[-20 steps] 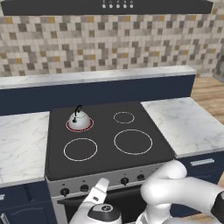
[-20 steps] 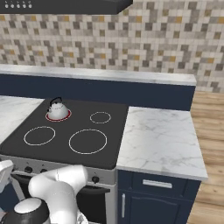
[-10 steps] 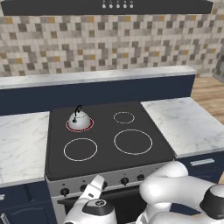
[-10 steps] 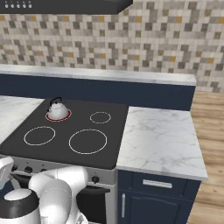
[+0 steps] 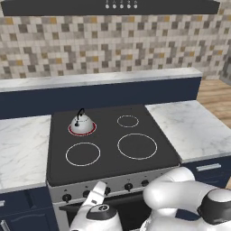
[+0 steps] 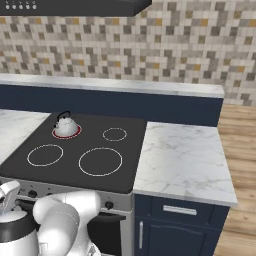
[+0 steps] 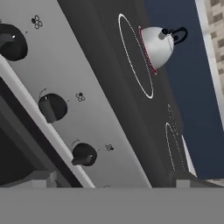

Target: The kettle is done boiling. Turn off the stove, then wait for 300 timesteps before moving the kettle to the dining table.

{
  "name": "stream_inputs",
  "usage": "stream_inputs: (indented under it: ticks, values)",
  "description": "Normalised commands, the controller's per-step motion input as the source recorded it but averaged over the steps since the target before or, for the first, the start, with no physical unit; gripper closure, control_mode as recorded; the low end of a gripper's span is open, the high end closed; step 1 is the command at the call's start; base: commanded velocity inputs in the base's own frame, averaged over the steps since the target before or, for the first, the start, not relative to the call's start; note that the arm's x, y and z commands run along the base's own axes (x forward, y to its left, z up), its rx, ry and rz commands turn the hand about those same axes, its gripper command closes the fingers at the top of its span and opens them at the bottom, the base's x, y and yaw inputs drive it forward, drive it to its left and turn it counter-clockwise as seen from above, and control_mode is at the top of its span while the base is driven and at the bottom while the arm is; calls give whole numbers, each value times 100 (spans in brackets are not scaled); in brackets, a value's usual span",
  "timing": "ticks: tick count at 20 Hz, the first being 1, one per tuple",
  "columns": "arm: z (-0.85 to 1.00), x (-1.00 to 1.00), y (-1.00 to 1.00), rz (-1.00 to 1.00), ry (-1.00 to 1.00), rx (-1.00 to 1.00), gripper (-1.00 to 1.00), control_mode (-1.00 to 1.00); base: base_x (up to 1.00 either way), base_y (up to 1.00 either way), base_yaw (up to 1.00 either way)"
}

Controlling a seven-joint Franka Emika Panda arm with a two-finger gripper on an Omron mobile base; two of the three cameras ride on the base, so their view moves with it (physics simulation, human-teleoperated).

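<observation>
Fingers (image 7: pixel 113 181) spread wide, holding nothing, aimed at the steel knob panel (image 7: pixel 83 109) on the stove (image 5: pixel 113 140) front. We see the kettle (image 5: pixel 81 122) upright on the rear-left burner, its ring glowing red (image 6: pixel 66 133). Marble worktop (image 6: pixel 182 160) sits beside the stove.

The white arm (image 5: pixel 180 198) is folded low, at about 5 o'clock in the left base view. Its hand reaches out toward 9 o'clock. The gripper (image 5: pixel 100 189) points up toward 12 o'clock. Its fingers (image 5: pixel 103 186) are spread wide apart and hold nothing.
</observation>
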Motion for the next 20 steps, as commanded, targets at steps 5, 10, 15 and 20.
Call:
stream_inputs:
  ticks: [5,10,15,20]
  values:
    - [-19,21,4,6,0,0,-100,-100,0,0,0]
    - [-23,14,5,4,-2,0,-100,-100,0,0,0]
    - [-22,9,12,1,-3,0,-100,-100,0,0,0]
    - [-18,8,20,0,-2,0,-100,-100,0,0,0]
